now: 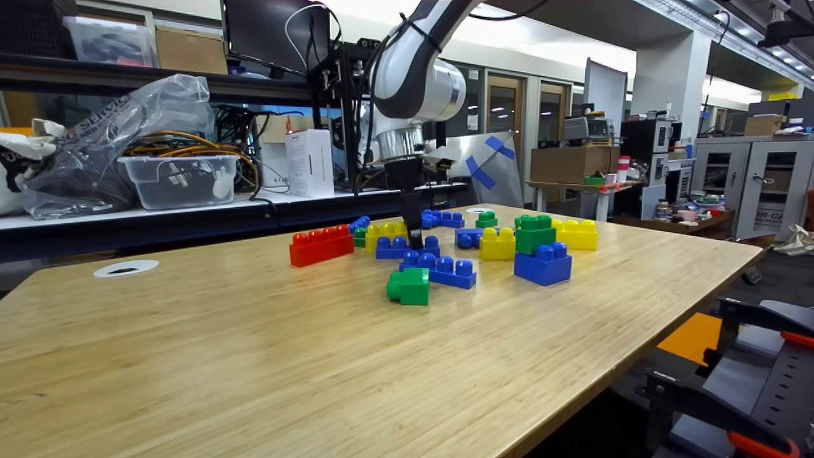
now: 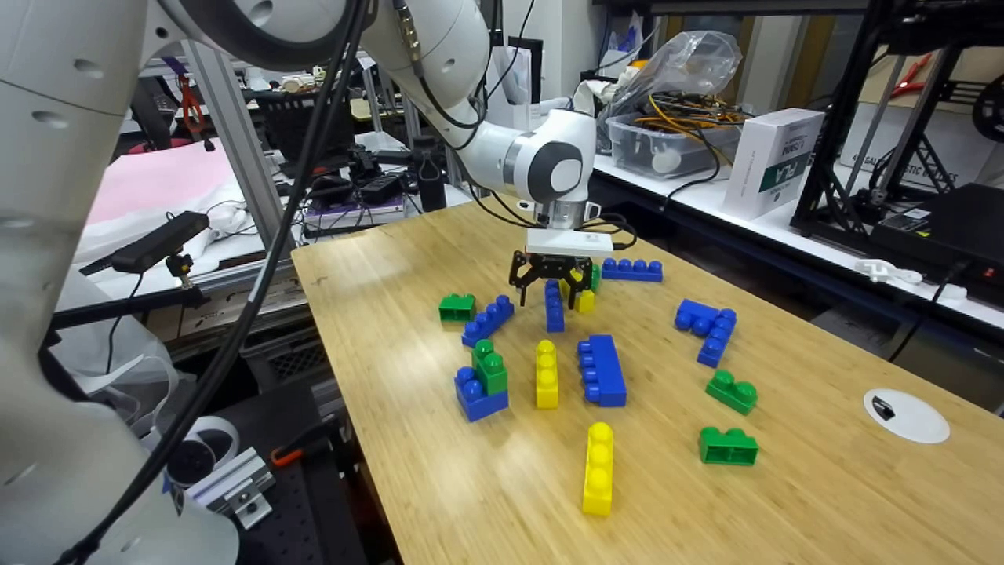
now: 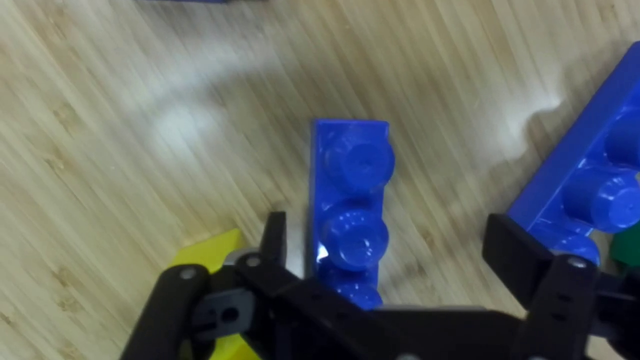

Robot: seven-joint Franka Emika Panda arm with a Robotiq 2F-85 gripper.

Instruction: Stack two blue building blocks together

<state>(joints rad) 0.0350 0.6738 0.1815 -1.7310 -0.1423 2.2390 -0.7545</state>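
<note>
My gripper is open in the wrist view, with its fingers on either side of a blue four-stud brick. The brick is nearer the left finger, with a gap on each side. In both exterior views the gripper points down at this brick, which lies studs up on the table. A second blue stud-up brick lies at an angle by the right finger; it also shows in both exterior views. Whether that finger touches it, I cannot tell.
A yellow brick lies by the left finger. A green brick lies on its side beside the second blue brick. A green brick stands on a blue block. A red brick and other blue bricks are around.
</note>
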